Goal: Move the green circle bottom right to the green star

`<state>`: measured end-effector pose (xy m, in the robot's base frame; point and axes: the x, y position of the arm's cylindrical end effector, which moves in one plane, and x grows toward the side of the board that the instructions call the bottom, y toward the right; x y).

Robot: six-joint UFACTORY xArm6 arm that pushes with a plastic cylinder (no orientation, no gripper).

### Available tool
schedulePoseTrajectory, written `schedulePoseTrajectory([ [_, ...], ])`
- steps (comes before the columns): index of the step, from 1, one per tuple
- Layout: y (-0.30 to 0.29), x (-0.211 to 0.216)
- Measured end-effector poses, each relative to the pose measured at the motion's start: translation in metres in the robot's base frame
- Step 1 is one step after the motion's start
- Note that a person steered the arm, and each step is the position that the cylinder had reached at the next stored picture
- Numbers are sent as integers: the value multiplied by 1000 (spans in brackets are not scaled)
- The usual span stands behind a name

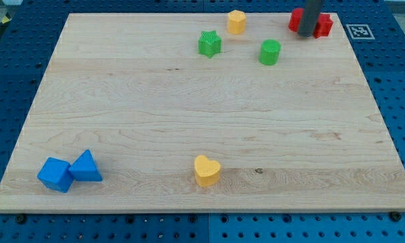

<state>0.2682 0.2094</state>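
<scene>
A big wooden board [189, 121] lies flat on a blue table with little holes [7, 81].

Far on the view's left, near the bottom corner of the board, sit two blue blocks. The first is a blue chunky block [55, 174] with many sides. Right next to it, touching it, is a blue triangle [86, 167].

A bit more to the right, near the bottom edge and about in the middle of the board, is a yellow heart [206, 170]. It sits all alone, well apart from the others.

Up near the view's top is the green star [209, 43]. Just past it, up and to the right, is a small yellow block [237, 21] with flat sides. It is near the star but not touching it.

Then comes the green circle [270, 52]. It stands to the right of the green star and a tiny bit lower, with bare wood between them. It is also below and to the right of the small yellow block.

Farther right, at the top edge, are two red blocks, a round one and a star. The dark rod stands in front of them. My tip [305, 36] is down by the red blocks, up and to the right of the green circle, not touching the circle. There is no claw here, just the rod.

A small black and white marker [359, 31] lies past the board's top right corner.
</scene>
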Motion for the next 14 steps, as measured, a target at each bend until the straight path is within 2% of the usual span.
schedulePoseTrajectory([
  [2,-10,10],
  [3,-33,42],
  [4,-37,45],
  [5,-37,42],
  [6,-43,11],
  [8,-131,1],
  [9,-146,9],
  [10,-141,25],
  [12,-59,46],
  [14,-47,91],
])
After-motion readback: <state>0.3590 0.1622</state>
